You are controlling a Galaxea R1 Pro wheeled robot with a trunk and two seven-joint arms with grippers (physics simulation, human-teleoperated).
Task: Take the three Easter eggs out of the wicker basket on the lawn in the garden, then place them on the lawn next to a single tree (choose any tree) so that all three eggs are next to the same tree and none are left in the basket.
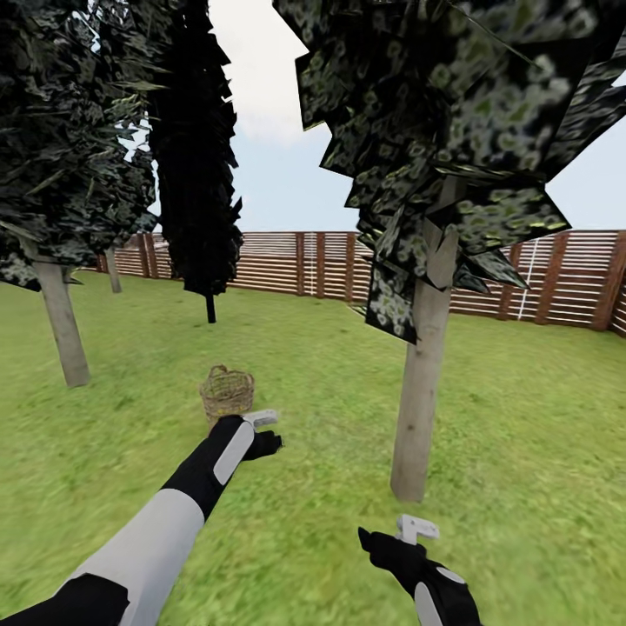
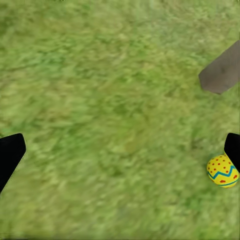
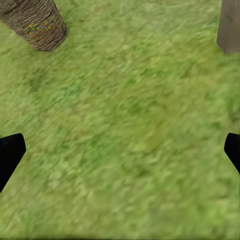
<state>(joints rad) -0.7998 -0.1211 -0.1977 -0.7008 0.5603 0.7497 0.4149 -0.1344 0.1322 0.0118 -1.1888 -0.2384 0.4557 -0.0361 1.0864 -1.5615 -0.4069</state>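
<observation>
The wicker basket stands on the lawn just beyond my left gripper. In the left wrist view that gripper is open over grass. One Easter egg, yellow with a blue zigzag and red dots, lies on the grass beside one fingertip, with the tree's trunk base a little beyond. My right gripper hangs open and empty near the foot of the pale-trunked tree. In the right wrist view the basket shows coloured specks through its weave; I cannot count eggs there.
A second pale-trunked tree stands at the left, and a thin dark-trunked tree stands farther back. The brown slatted fence closes the far side. Open grass spreads to the right of the near trunk.
</observation>
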